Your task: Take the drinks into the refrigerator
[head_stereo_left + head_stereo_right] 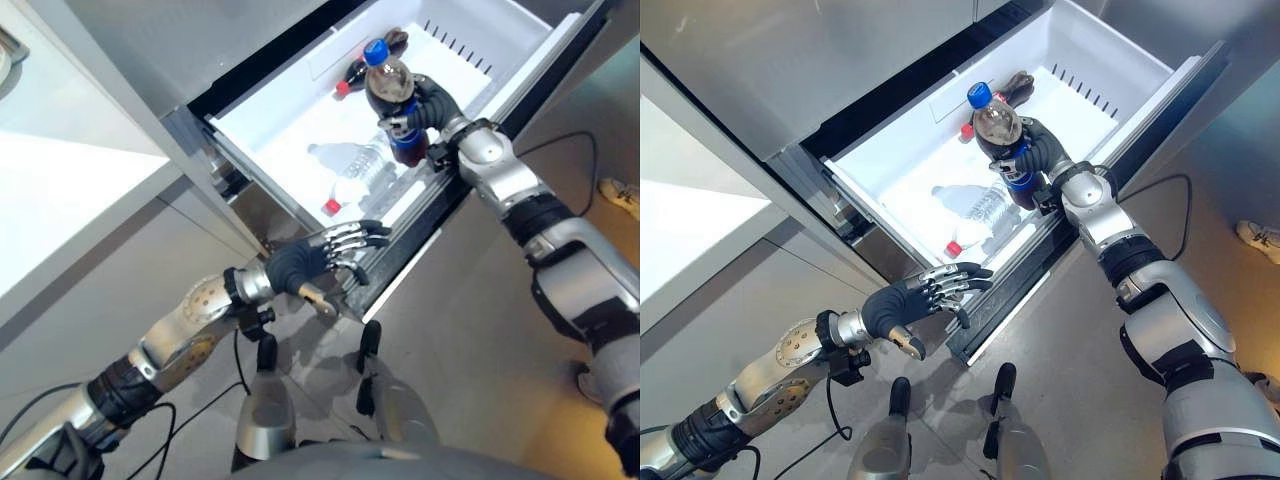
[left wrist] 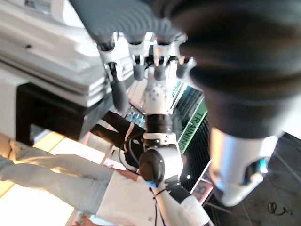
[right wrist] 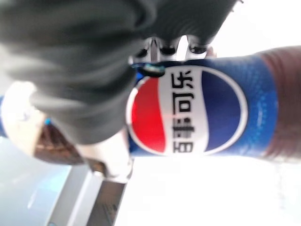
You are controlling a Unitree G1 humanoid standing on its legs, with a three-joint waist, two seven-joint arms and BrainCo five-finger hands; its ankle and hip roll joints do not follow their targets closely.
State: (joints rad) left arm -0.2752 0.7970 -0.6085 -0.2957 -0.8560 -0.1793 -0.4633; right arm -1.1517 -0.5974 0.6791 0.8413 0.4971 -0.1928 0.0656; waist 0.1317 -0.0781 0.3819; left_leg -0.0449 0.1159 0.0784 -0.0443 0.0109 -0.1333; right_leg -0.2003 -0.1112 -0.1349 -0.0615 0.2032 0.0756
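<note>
The right robot hand [image 1: 1035, 150] grips the cola bottle [image 1: 1002, 140] above the drawer [image 1: 1080, 50]; early release could strike the bottles inside (left robot hand [image 1: 902, 300] spread, idle).

The big white drawer [image 1: 300, 110] of the fridge is pulled out and open. Its inside is white and smooth, with a row of little slots along the far wall. A clear water bottle [image 1: 352, 166] with a red cap lies flat on its side on the drawer's bottom, near the front edge. A dark cola bottle [image 1: 372, 62] with a red cap lies on its side too, farther back. The two bottles are apart. The drawer hangs over a pale grey floor [image 1: 470, 330].
</note>
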